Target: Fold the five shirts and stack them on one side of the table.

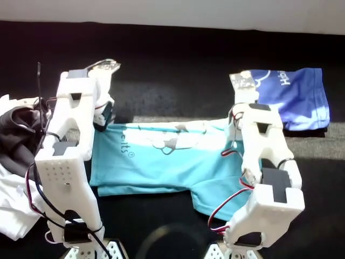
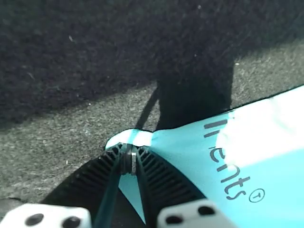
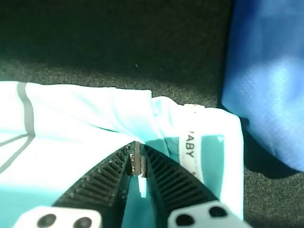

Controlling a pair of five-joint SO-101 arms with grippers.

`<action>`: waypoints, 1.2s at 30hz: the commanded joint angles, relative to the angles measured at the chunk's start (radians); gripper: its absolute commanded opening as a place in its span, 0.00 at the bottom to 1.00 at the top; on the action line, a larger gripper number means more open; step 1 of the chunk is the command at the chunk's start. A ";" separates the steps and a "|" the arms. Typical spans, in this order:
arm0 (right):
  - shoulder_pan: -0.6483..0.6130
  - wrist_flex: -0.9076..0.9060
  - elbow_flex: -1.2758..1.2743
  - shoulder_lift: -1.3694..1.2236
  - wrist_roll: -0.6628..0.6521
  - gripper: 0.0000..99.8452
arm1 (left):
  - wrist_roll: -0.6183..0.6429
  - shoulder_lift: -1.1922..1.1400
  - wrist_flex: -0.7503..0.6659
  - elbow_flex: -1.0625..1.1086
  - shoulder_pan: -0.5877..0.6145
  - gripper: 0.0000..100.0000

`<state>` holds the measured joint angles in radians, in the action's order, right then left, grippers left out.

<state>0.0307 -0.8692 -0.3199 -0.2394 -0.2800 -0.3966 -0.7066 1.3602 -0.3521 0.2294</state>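
Teal shirt (image 1: pixel 156 162): lies folded in half lengthwise in the middle of the table (image 1: pixel 172 54), between the two arms, one sleeve pointing towards the arm bases.
Left gripper (image 2: pixel 128 159): jaws pressed together on a corner of the teal shirt's edge, near the printed lettering. The pinched corner lies on the dark felt.
Right gripper (image 3: pixel 137 164): jaws closed on a fold of the teal shirt at its far edge, just beside the white neck label (image 3: pixel 189 145).
Blue shirt (image 1: pixel 299 97): folded, at the far right of the table, close to the teal shirt's edge on the right arm's side. A dark layer shows beneath its near edge; I cannot tell what it is.
Unfolded pile: white cloth (image 1: pixel 11 205) and a dark garment (image 1: pixel 16 135) are heaped at the table's left edge, beside the left arm.
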 commanded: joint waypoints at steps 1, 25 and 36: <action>-0.016 -0.064 0.145 -0.027 0.008 0.01 | -0.012 -0.097 0.049 -0.157 0.056 0.01; -0.140 -0.662 0.532 0.337 -0.044 0.01 | -0.009 0.222 0.408 -0.209 0.039 0.01; -0.193 -0.624 -0.306 0.825 -0.400 0.04 | -0.009 0.731 -0.037 0.727 -0.067 0.01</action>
<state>-0.1227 -1.5014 -0.4335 0.4864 -0.5746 -0.4028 -0.0836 1.4477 0.1649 0.1926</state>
